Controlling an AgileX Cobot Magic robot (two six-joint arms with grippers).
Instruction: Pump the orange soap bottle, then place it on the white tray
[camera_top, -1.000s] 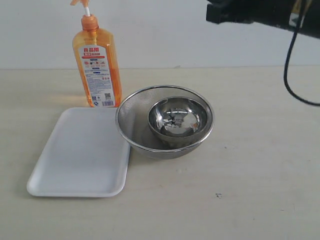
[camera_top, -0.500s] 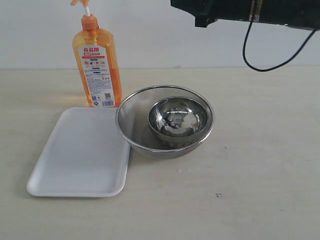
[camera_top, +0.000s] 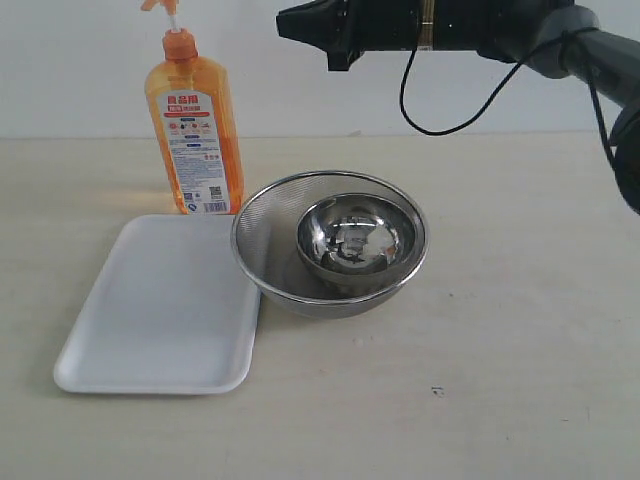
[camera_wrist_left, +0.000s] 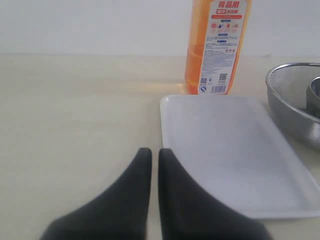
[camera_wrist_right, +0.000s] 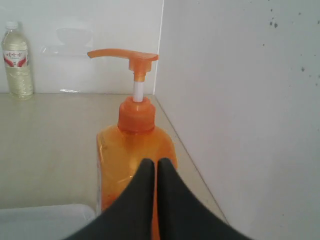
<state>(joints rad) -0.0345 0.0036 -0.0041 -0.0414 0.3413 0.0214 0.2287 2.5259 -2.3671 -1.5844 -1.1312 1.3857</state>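
Exterior: orange soap bottle (camera_top: 195, 140) stands on the table just behind the white tray (camera_top: 150, 310), unpumped and unplaced. The right gripper (camera_top: 285, 22) is pinched closed, high, clear of it. Left wrist: left gripper (camera_wrist_left: 154, 155) closed, empty, near the tray. Right wrist: pump head (camera_wrist_right: 125, 54) raised, untouched. Label Chinese plus QR code, fine print unreadable.

Exterior camera looks down from the near side; left wrist camera sits low, facing far; right wrist, high and close, faces left. All share the orange soap bottle (camera_top: 195, 140).
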